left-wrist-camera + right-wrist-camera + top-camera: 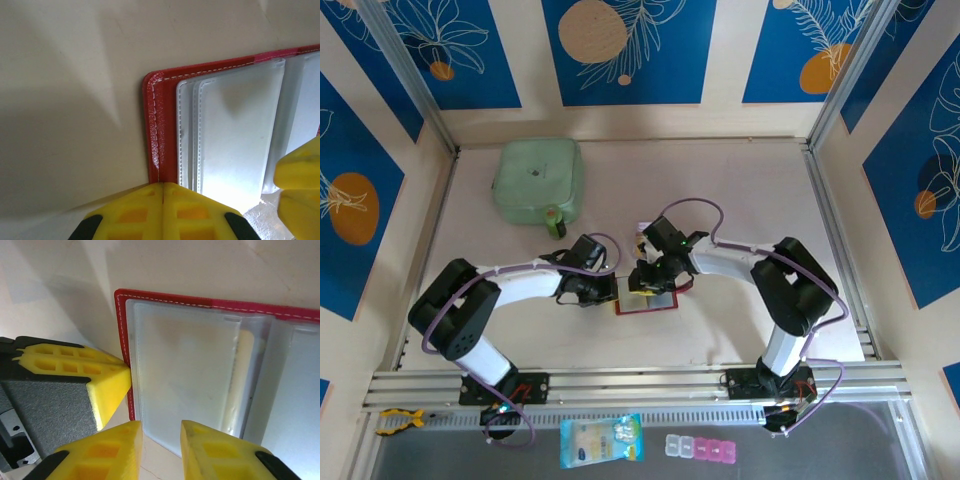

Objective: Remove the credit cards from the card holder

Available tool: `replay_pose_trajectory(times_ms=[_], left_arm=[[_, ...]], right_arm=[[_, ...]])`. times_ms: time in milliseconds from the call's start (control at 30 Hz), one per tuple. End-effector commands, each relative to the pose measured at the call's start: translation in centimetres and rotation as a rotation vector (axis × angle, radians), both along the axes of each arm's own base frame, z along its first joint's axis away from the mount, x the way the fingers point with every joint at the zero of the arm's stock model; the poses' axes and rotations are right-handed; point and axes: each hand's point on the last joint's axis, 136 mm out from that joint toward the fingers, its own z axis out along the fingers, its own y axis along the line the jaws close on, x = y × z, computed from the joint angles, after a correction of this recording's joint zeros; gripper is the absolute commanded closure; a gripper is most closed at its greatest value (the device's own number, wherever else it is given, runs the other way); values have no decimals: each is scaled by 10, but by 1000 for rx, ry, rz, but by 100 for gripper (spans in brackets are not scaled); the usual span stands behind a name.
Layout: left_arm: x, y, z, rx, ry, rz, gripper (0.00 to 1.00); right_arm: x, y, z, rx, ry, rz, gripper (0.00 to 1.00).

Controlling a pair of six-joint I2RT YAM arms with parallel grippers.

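One pale yellow-orange credit card (243, 372) showed edge-on inside a clear pocket (182, 375) of the card holder (121, 310), which lay opened flat on the table (750, 190) between the two arms. The card looked thin, stiff, light and slick. The pocket film around it looked soft and likely to lift with it, and the holder itself seemed light enough to slide unless pinned. The best hold would probably be the card's exposed narrow edge at the pocket mouth, pinched across its two faces. The left gripper (163, 200) had its jaws closed on the holder's red border, apparently pinning it down. The right gripper (161, 437) stood with jaws a little apart over the pocket's near edge, gripping nothing visible.
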Motion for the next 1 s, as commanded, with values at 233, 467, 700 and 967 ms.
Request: replay_pose_trajectory(times_ms=[233,467,700,967], left_arm=[[-5,13,-14,61,33,-2,99],[-5,13,-15,64,37,-3,99],[-5,12,-15,66,37,-9,99],[-1,11,-10,63,27,-7,99]], right_arm=[[-7,1,-15,-31,45,19,76],[-6,-11,-17,-99,32,11,76],[-5,-24,-14,-120,23,9,76],[-4,-28,-16,-69,43,17,76]])
